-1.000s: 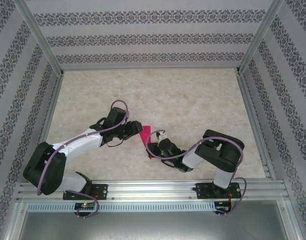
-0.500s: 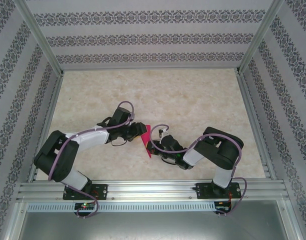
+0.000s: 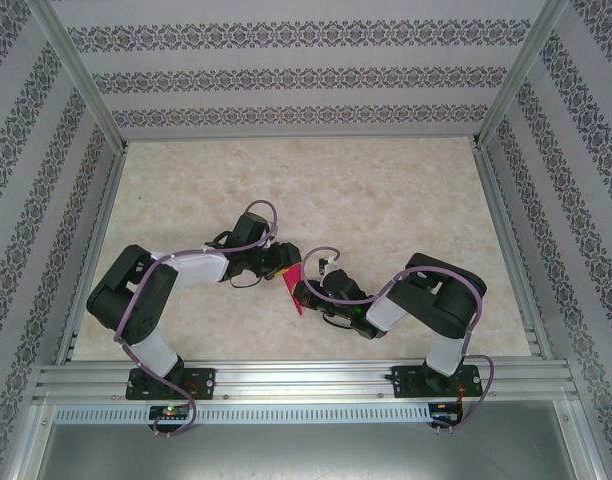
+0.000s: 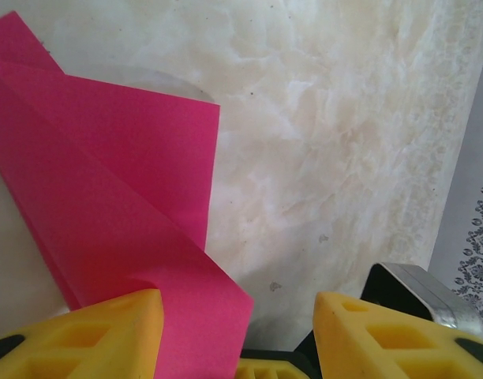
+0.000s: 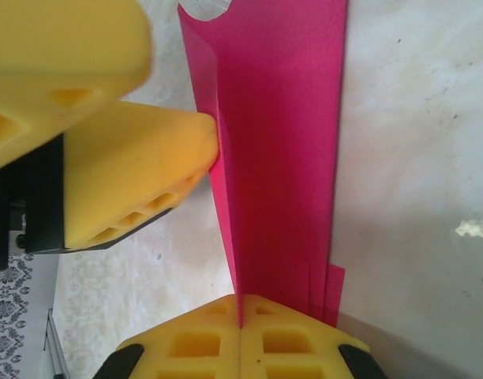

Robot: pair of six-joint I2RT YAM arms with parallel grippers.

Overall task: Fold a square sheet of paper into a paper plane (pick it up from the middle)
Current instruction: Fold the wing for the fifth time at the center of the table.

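The magenta square sheet of paper (image 3: 294,297) is folded into a narrow, layered, pointed shape and stands on edge at the table's near middle. My right gripper (image 3: 305,292) is shut on its lower edge; in the right wrist view the paper (image 5: 281,142) rises out of the closed yellow jaws (image 5: 241,320). My left gripper (image 3: 285,265) is open at the paper's far end. In the left wrist view a folded flap (image 4: 107,181) reaches between the spread fingers (image 4: 237,335), lying against the left finger (image 4: 84,332). One left fingertip (image 5: 139,166) touches the paper's side.
The beige marble tabletop (image 3: 366,200) stretches open behind and to both sides. Aluminium frame rails (image 3: 306,378) run along the near edge, and patterned walls (image 3: 286,75) close the back and sides. The two arms sit close together near the middle.
My left arm has moved slightly right and down, its open gripper still at the paper's far end. The right gripper has stayed shut on the paper, which shifted slightly.
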